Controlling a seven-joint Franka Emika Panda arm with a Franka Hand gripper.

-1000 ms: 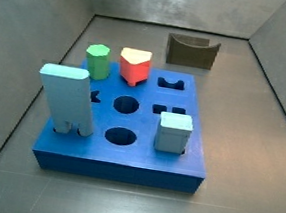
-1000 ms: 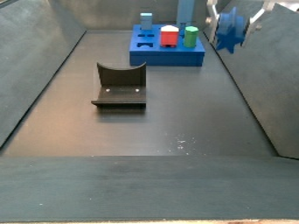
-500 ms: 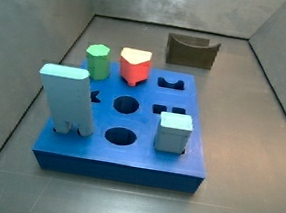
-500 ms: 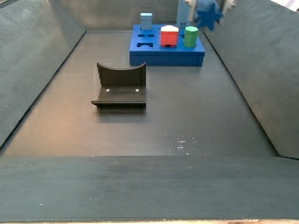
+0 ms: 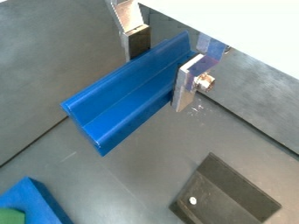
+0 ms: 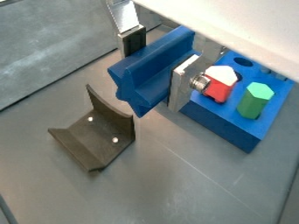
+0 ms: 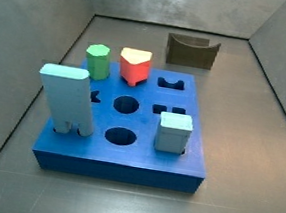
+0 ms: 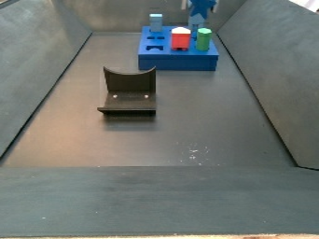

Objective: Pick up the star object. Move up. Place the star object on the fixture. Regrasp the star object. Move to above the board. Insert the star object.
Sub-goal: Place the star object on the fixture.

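Floor: we saw a dark grey pen floor [image 8: 187, 121] with grey walls around it.
Board: the blue board [image 7: 125, 151] sat at the far end in a side view [image 8: 178, 58], carrying a pale blue block [image 7: 64, 97], a small square block [image 7: 173, 133], a green peg [image 7: 97, 61] and a red peg [image 7: 136, 67]; several holes stood empty.
Fixture: the fixture [image 8: 127, 91] stood on the floor, well apart from the board, nothing resting in it [image 6: 91, 136].
Star: the star object [image 5: 128, 92] was off the floor, clamped across its length between the two silver fingers [image 5: 190, 83]; we judged the long hold kept it level for setting down in the fixture.
Gripper: the gripper [image 6: 156, 63] was closed on the star object in both wrist views.
Arm pose: we saw only a blue shape [image 8: 200, 8] high at the far edge above the board; the arm itself was out of frame.
Stage: we judged the piece lifted and not yet placed.
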